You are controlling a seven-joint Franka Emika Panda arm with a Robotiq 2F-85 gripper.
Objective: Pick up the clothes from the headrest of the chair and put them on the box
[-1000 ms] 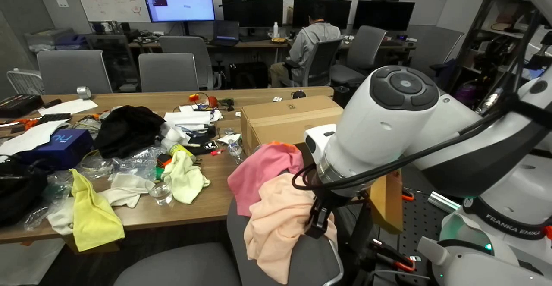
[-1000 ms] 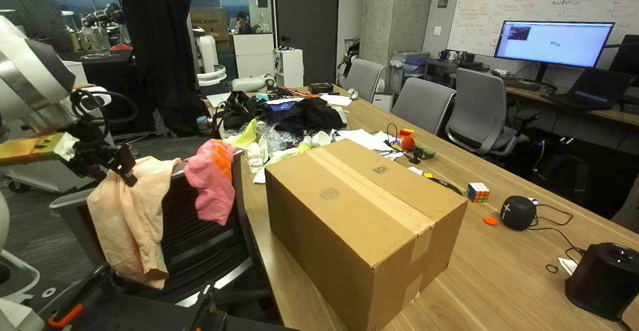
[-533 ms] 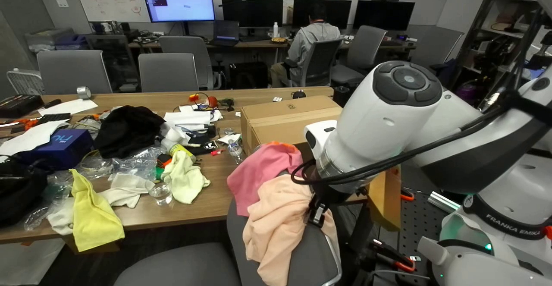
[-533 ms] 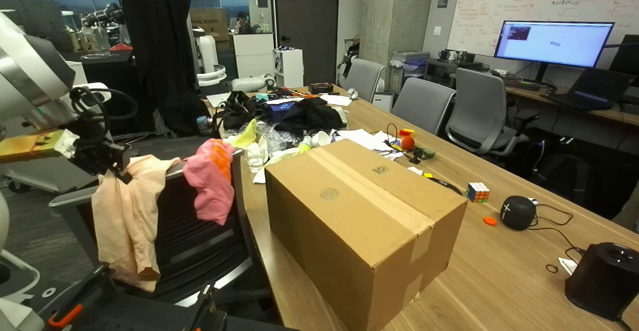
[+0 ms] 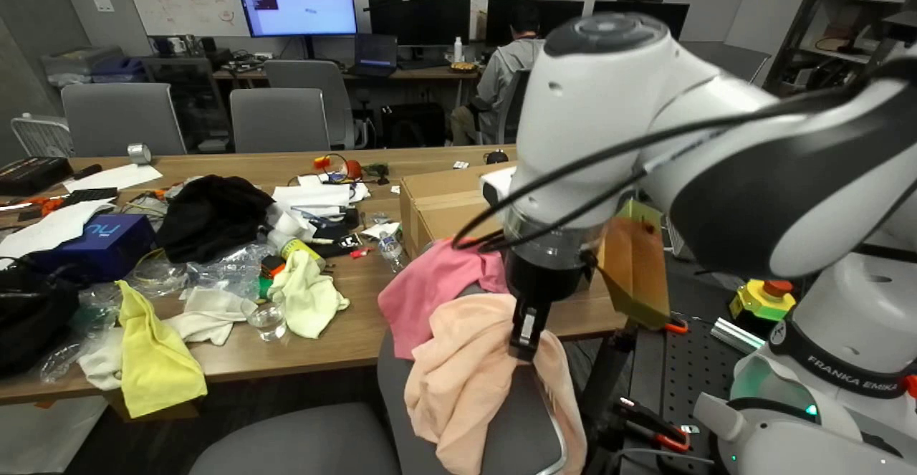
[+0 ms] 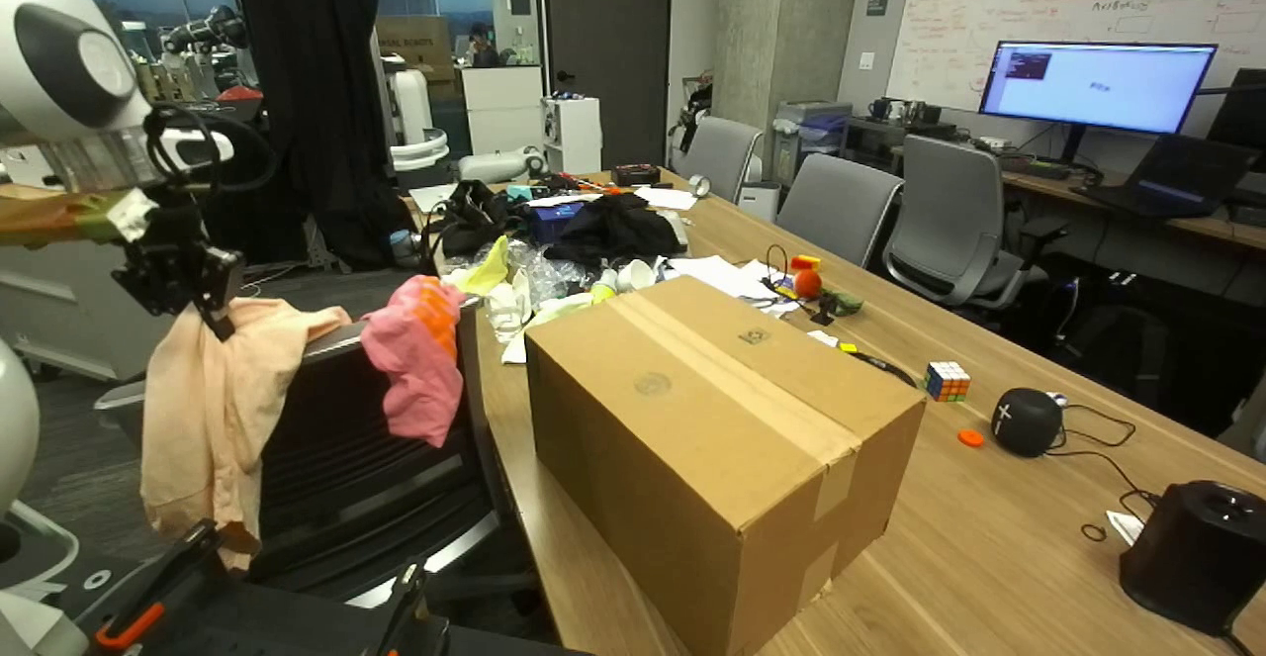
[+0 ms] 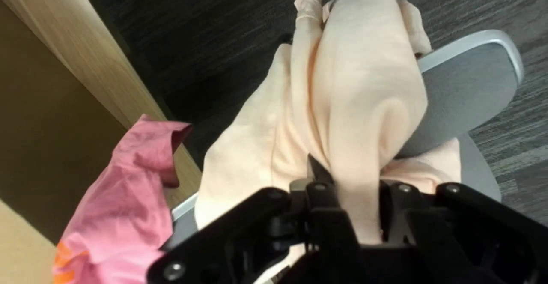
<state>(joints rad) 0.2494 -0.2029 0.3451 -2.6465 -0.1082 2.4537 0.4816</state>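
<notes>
The wooden table (image 6: pixel 999 527) carries a box (image 6: pixel 712 438) and a cube (image 6: pixel 948 381).

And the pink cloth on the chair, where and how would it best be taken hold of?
Probably at the top, from above: the pink cloth drapes over the chair back, hanging down both faces, so pinching a fold along that ridge should lift both sides together. The hand would first need freeing from the peach cloth bunched between its fingers.

Lab: robot arms (image 5: pixel 584 117), whiteboard (image 5: pixel 193 2), monitors (image 5: pixel 297 13)
</notes>
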